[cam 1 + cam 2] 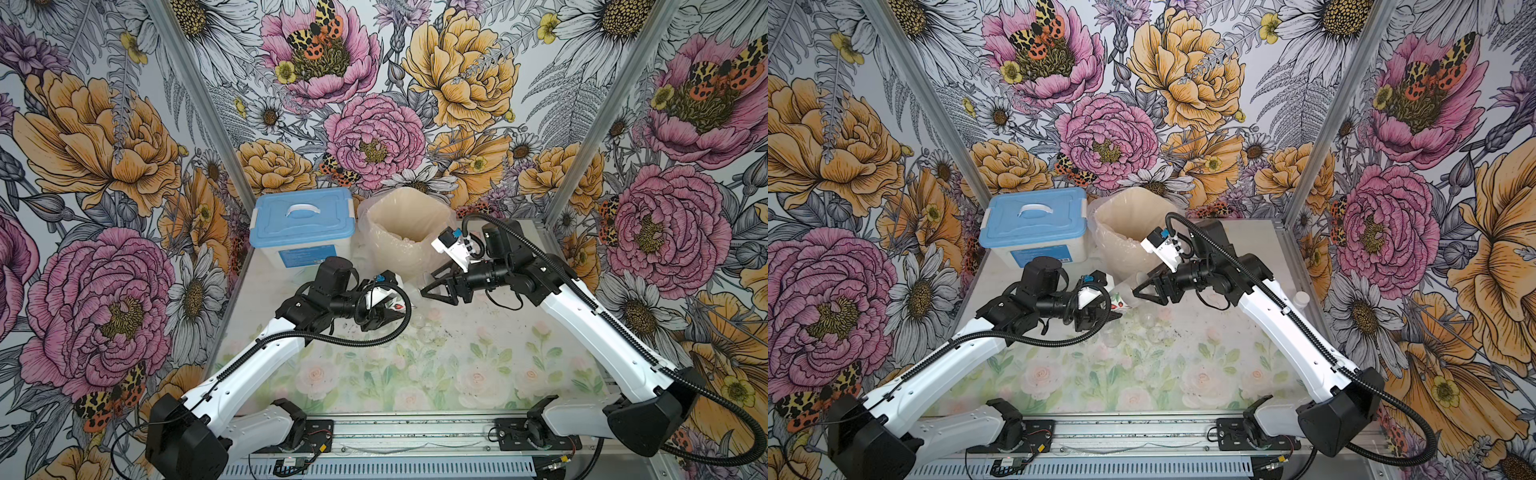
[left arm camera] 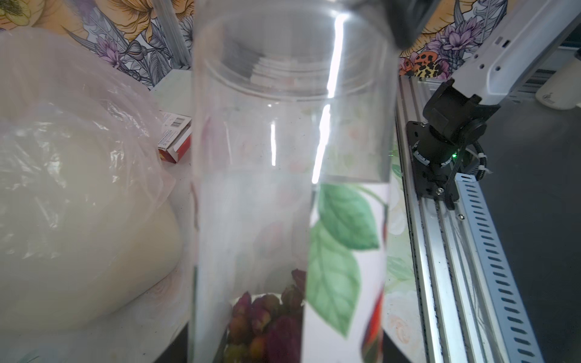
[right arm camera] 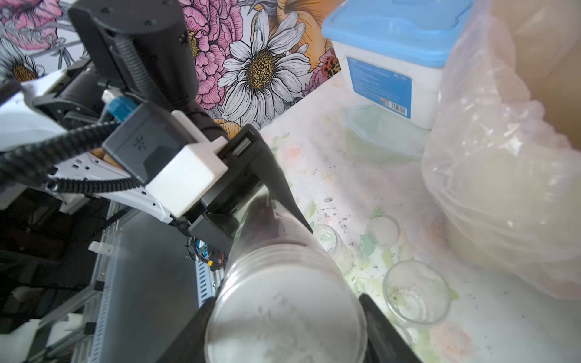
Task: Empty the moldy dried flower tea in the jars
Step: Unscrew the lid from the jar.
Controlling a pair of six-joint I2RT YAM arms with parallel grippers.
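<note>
- The left gripper (image 1: 1109, 311) is clamping the base end of the labelled jar (image 1: 1123, 297), which is lying tilted over the middle of the table, just near of the lined bin (image 1: 405, 232).
- The right gripper (image 1: 1139, 291) is pressing its fingers (image 3: 380, 330) against both sides of that jar's mouth end; the lid is still on there.
- The dried flower tea (image 2: 267, 314) is sitting at the bottom of this jar, so it looks still unemptied.
- Two plain jars (image 3: 415, 292) (image 3: 333, 242) are standing open and apparently empty beside it, with dark crumbs (image 3: 327, 201) lying around them.
- Counting: three jars, one bin, one blue-lidded box (image 1: 303, 220) at the far left.
- Judging by this, one jar is still waiting to be tipped into the bin.
</note>
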